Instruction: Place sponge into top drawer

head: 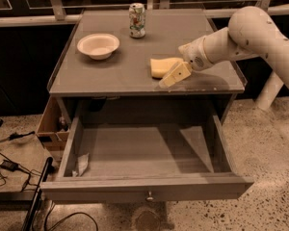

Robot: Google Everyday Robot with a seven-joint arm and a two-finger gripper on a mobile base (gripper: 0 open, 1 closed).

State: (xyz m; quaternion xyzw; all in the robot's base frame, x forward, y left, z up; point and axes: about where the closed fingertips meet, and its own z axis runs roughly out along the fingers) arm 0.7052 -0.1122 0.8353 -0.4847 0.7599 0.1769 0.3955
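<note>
The pale yellow sponge [160, 66] lies flat on the grey tabletop [111, 73], right of centre and close to the front edge. My cream-coloured gripper [175, 75] reaches in from the right and sits low over the tabletop against the sponge's right front corner. It is not lifting the sponge. The top drawer [144, 150] below is pulled fully open, showing its flat grey bottom, grey front panel and small round knob [148, 195].
A white bowl [98, 44] stands at the tabletop's left and a drink can [137, 19] at the back centre. A crumpled pale scrap [82, 163] lies in the drawer's front left corner. A cardboard box [50, 124] and cables [9, 165] are on the floor at the left.
</note>
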